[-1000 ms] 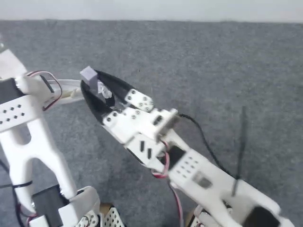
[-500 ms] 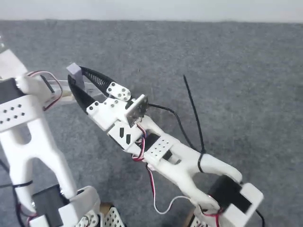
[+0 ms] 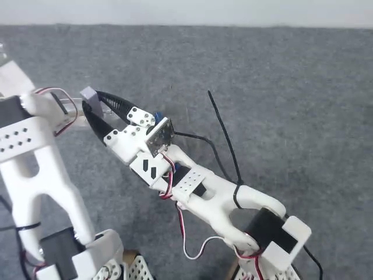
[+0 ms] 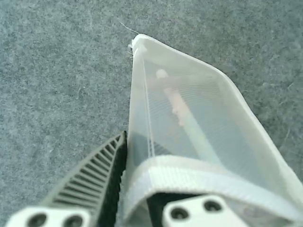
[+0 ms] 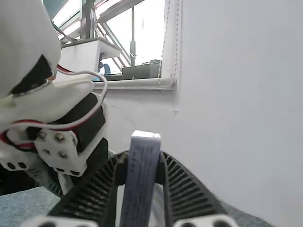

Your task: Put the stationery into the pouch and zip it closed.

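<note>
Our right gripper (image 3: 89,105) pinches a grey eraser (image 3: 88,93) near the mesh pouch (image 4: 189,123) our left gripper (image 4: 136,189) clamps. We see grey carpet (image 3: 280,81) and a white wall (image 3: 186,10).

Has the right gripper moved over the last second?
Yes. The right gripper, holding a grey block, shifted left in the high view, closer to the stationary left arm.

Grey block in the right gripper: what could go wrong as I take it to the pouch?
1. The grey block sticks out past the fingertips of the right gripper, so it could tilt or slip if it bumps the pouch.
2. The left gripper pinches the pouch at its white band, which may leave little opening; the mouth is hidden.
</note>
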`<state>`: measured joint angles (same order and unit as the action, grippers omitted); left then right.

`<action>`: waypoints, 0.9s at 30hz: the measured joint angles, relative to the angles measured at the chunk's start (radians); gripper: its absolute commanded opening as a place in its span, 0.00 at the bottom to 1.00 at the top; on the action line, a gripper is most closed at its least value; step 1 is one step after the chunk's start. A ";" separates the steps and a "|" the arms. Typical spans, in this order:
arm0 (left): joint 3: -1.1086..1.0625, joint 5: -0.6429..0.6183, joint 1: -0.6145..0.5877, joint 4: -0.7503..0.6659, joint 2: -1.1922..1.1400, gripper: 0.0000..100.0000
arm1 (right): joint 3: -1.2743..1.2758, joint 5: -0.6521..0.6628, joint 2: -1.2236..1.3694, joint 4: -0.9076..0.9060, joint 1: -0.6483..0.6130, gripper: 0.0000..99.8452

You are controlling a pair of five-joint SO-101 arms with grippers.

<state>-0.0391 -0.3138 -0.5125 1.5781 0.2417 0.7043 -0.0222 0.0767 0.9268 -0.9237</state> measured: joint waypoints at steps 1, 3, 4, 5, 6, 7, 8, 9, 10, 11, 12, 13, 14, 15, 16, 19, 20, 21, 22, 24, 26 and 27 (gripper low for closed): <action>0.000 0.000 0.000 0.000 0.000 0.01 | 0.005 0.006 0.000 0.000 0.000 0.04; 0.000 0.000 0.000 0.000 0.000 0.01 | 0.015 0.057 0.000 0.000 -0.002 0.11; -0.002 0.000 0.002 0.000 0.000 0.01 | 0.025 0.087 0.000 0.000 -0.002 0.15; -0.002 0.000 0.003 0.000 0.000 0.01 | 0.034 0.114 0.000 0.000 -0.002 0.19; -0.002 0.000 0.003 0.000 0.000 0.01 | 0.044 0.130 0.000 0.000 -0.002 0.22; -0.002 0.000 0.005 0.000 0.000 0.01 | 0.049 0.144 -0.002 0.002 -0.003 0.23; -0.002 0.000 0.005 0.000 0.000 0.01 | 0.058 0.150 -0.003 0.002 -0.005 0.23; -0.002 0.000 0.005 0.000 0.000 0.01 | 0.061 0.155 -0.003 0.002 -0.005 0.23; -0.002 0.000 0.005 0.000 0.000 0.01 | 0.064 0.155 -0.003 0.002 -0.005 0.22; -0.002 0.000 0.005 0.000 0.000 0.01 | 0.068 0.155 -0.003 0.002 -0.005 0.21; -0.002 0.000 0.005 0.000 0.000 0.01 | 0.072 0.157 -0.005 0.002 -0.005 0.20; -0.002 0.000 0.005 0.000 0.000 0.01 | 0.075 0.157 -0.009 0.002 -0.005 0.18; -0.002 0.000 0.005 0.000 0.000 0.01 | 0.086 0.155 -0.020 0.002 -0.005 0.17; -0.002 0.000 0.006 0.000 0.000 0.01 | 0.110 0.157 -0.037 0.002 -0.005 0.16; -0.002 0.000 0.006 0.000 0.000 0.01 | 0.121 0.158 -0.055 0.002 -0.005 0.16; -0.002 0.000 0.006 0.000 0.000 0.01 | 0.172 0.158 -0.110 -0.005 -0.002 0.16; -0.002 0.000 0.005 0.000 0.000 0.01 | 0.189 0.158 -0.130 -0.005 0.000 0.16; -0.002 0.000 0.005 0.000 0.000 0.01 | 0.203 0.160 -0.146 -0.006 0.000 0.16; -0.002 0.000 0.003 0.000 0.000 0.01 | 0.212 0.161 -0.164 -0.011 0.000 0.16; -0.002 0.000 0.002 0.000 0.000 0.01 | 0.219 0.161 -0.204 -0.046 0.000 0.16; -0.002 0.000 0.002 0.000 0.000 0.01 | 0.219 0.161 -0.250 -0.117 0.000 0.16; -0.002 0.000 0.002 0.000 0.000 0.01 | 0.219 0.161 -0.272 -0.155 0.000 0.16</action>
<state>-0.0407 -0.3138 -0.5109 1.5781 0.2417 0.9237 0.1389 -0.1949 0.7718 -0.9237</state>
